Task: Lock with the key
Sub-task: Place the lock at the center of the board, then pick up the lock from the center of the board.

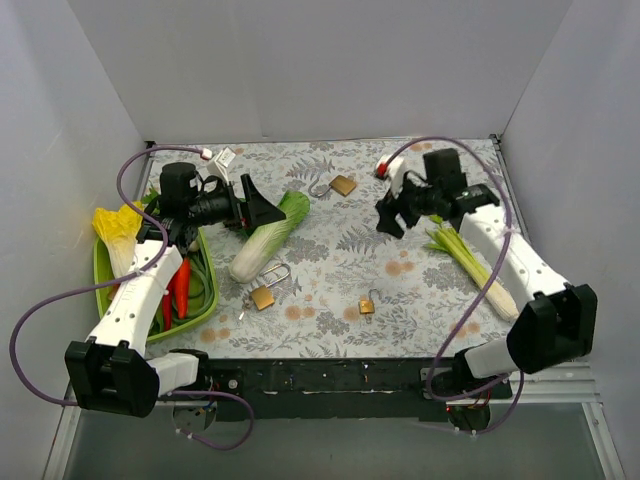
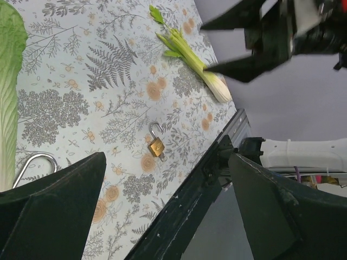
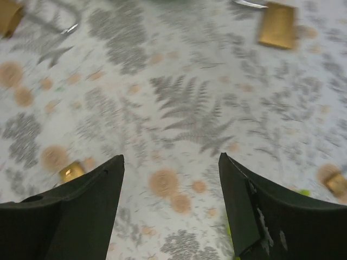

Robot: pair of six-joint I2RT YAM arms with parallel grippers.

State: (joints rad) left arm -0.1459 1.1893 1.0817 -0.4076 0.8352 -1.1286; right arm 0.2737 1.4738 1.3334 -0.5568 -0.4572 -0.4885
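Observation:
Four brass padlocks lie on the floral cloth. One with a large open shackle [image 1: 263, 295] is front left, a small one with an open shackle [image 1: 367, 304] is front centre, and two are at the back. A small silver piece, perhaps a key [image 1: 243, 312], lies by the large one. My left gripper [image 1: 262, 208] is open and empty above the cabbage; its wrist view shows the small padlock [image 2: 156, 146] far below the open gripper [image 2: 167, 158]. My right gripper [image 1: 390, 215] is open and empty above the cloth [image 3: 171, 157], with a back padlock [image 3: 277, 25] ahead of it.
A napa cabbage [image 1: 268, 235] lies under the left gripper. A green tray [image 1: 200, 312] at the left holds red peppers and other vegetables. A leek [image 1: 480, 268] lies at the right. The red and white object [image 1: 382, 168] is part of the right arm. White walls enclose the table.

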